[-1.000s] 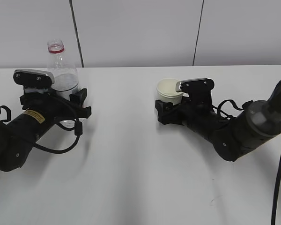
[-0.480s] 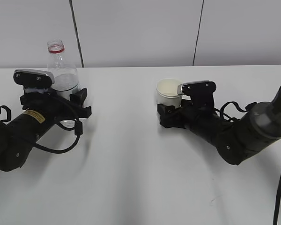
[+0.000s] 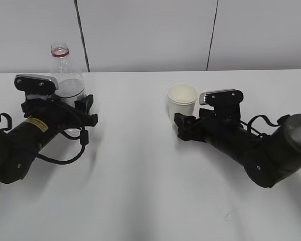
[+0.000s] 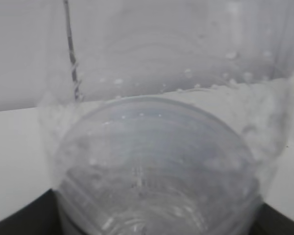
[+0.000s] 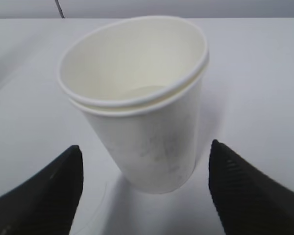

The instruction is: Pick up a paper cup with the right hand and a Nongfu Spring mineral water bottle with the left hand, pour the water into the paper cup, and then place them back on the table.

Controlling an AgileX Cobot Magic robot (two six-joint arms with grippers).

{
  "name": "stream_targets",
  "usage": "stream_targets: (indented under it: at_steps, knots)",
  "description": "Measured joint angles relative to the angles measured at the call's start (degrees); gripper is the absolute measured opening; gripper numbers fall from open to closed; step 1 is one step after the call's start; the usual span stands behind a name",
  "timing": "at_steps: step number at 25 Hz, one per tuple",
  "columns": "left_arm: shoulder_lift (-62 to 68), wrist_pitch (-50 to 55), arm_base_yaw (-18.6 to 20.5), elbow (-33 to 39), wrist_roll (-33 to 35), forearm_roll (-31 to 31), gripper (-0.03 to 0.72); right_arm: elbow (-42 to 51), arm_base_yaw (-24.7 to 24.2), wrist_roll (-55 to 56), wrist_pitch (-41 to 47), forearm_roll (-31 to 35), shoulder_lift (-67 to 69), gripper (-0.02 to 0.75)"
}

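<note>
Right hand [image 5: 144, 183] open, paper cup [image 5: 137, 98] just ahead, ungrasped. Left hand [image 3: 65, 113] brackets Nongfu Spring mineral water bottle [image 3: 65, 75]; grip indeterminate. Lifting and pouring are done.

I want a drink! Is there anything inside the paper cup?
The paper cup shows pale walls and part of a water surface inside. Its near wall hides the rest of the surface.

Exterior view slants down the counter [image 3: 140, 201]; wrist views sit close, the left seemingly pressed against the bottle [image 4: 157, 161], the right facing the cup [image 5: 137, 107].
</note>
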Motion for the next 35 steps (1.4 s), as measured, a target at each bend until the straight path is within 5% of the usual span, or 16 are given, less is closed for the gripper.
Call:
stream_targets:
  at_steps: [9,19,35]
  knots:
    - [0.0,0.0,0.0,0.0,-0.1,-1.3,0.426,11.5,0.0,-0.4,-1.7,0.0,-9.2,0.587]
    - [-0.1,0.7,0.0,0.0,-0.4,-2.8,0.571,20.2,0.0,-5.7,-5.2,1.8,-17.1,0.587]
    - [-12.6,2.7,0.0,8.5,-0.4,-2.6,0.579,26.7,0.0,-7.9,-5.2,1.9,-26.1,0.586]
